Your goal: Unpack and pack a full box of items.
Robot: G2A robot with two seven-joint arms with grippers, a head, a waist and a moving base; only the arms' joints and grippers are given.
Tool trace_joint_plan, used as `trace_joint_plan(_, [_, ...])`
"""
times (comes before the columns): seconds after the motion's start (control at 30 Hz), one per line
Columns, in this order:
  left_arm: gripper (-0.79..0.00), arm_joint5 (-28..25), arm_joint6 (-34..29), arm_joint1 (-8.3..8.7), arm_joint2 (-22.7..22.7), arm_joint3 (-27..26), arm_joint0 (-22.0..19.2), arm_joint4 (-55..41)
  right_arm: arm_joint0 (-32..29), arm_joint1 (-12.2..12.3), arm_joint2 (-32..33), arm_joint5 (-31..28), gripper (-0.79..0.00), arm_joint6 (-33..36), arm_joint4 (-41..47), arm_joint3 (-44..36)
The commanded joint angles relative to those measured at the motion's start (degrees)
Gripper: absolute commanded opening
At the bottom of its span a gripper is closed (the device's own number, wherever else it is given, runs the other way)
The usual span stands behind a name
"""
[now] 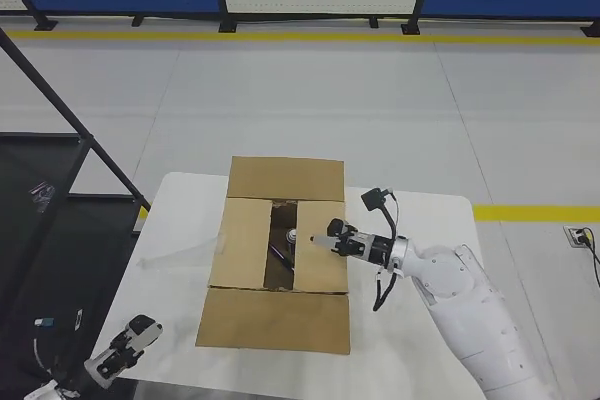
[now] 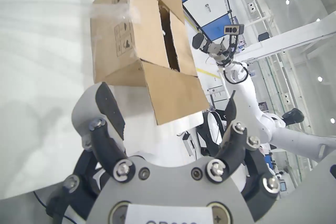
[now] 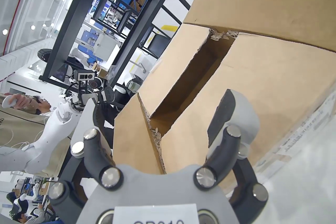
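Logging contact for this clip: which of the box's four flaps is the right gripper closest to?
The side flap on the right arm's side of the gap, beneath the right gripper; the other three lie beyond it.

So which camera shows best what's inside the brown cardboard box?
The top view: it looks straight down through the gap between the flaps of the brown cardboard box, where dark items show. Both wrist views see the gap slantwise, with mostly darkness inside.
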Motion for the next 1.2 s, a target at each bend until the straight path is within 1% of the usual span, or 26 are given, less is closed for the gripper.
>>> trace_joint_plan(0.0, [0.000,0.4,-1.9,0.13,0.5,0.6,-0.3,-0.5,0.0,0.0,0.0,0.0,0.000,0.0,0.0,0.0])
trace_joint_plan(0.07, [0.000,1.5,-3.2,0.27,1.5,1.2,-1.2,0.2,-0.4,0.0,0.1,0.5,0.000,-1.0,0.0,-0.3])
trace_joint_plan(0.13, [0.000,3.0,-4.6,0.33,3.5,1.8,-2.4,-0.7,-0.8,0.0,0.4,0.2,0.000,-1.7,1.6,-0.3])
trace_joint_plan(0.27, [0.000,6.0,-7.2,0.40,7.5,3.8,-5.3,-4.0,-0.5,0.3,1.3,-2.8,0.000,-0.7,4.8,1.4])
trace_joint_plan(0.37, [0.000,8.6,-8.6,0.39,10.6,5.7,-7.9,-5.8,0.0,0.4,1.8,-3.9,0.000,-0.1,5.8,2.6])
trace_joint_plan(0.47, [0.000,10.4,-8.6,0.29,13.6,7.5,-10.5,-6.6,0.3,0.5,2.0,-4.1,0.000,-0.3,6.2,3.2])
trace_joint_plan(0.57, [0.000,10.6,-7.8,0.03,16.0,8.3,-12.1,-9.4,0.4,0.6,2.1,-4.5,0.000,-0.8,6.3,3.6])
trace_joint_plan(0.63, [-0.092,10.7,-7.0,-0.11,17.5,8.4,-12.7,-9.1,0.4,0.7,2.2,-4.4,0.000,-1.6,6.2,4.0])
trace_joint_plan(0.67, [-0.105,10.7,-6.3,-0.16,18.2,8.5,-12.9,-8.4,0.5,0.7,2.0,-4.3,0.000,-1.8,6.2,4.1])
trace_joint_plan(0.7, [-0.228,10.9,-5.6,-0.24,18.8,8.6,-13.2,-8.3,0.7,0.6,1.8,-4.1,0.000,-2.1,6.2,4.4])
trace_joint_plan(0.73, [-0.419,10.9,-4.9,-0.33,19.6,8.6,-13.5,-8.4,1.1,0.6,1.6,-3.9,0.000,-2.4,6.1,4.9])
trace_joint_plan(0.77, [-0.483,10.9,-4.5,-0.38,20.0,8.7,-13.7,-8.4,1.4,0.5,1.4,-3.9,0.000,-2.6,6.2,5.2])
trace_joint_plan(0.8, [-0.582,10.9,-4.2,-0.41,20.3,8.7,-13.8,-8.3,1.6,0.5,1.2,-3.8,0.000,-2.6,6.2,5.5])
trace_joint_plan(0.83, [-0.727,10.8,-4.0,-0.43,20.5,8.7,-13.9,-8.3,1.9,0.4,1.0,-3.8,0.000,-2.8,6.3,5.9])
trace_joint_plan(0.87, [-0.785,10.8,-3.9,-0.44,20.7,8.7,-14.0,-8.3,2.2,0.3,0.8,-3.9,0.000,-3.0,6.4,6.3])
trace_joint_plan(0.97, [-0.785,10.4,-4.1,-0.40,20.8,8.8,-13.9,-8.4,3.2,0.2,0.4,-3.5,0.000,-3.9,6.2,7.7])
trace_joint_plan(1.17, [-0.785,9.0,-8.6,-0.04,19.9,9.6,-13.4,-9.9,5.1,-0.1,-0.3,-1.7,0.000,-7.0,3.9,10.2])
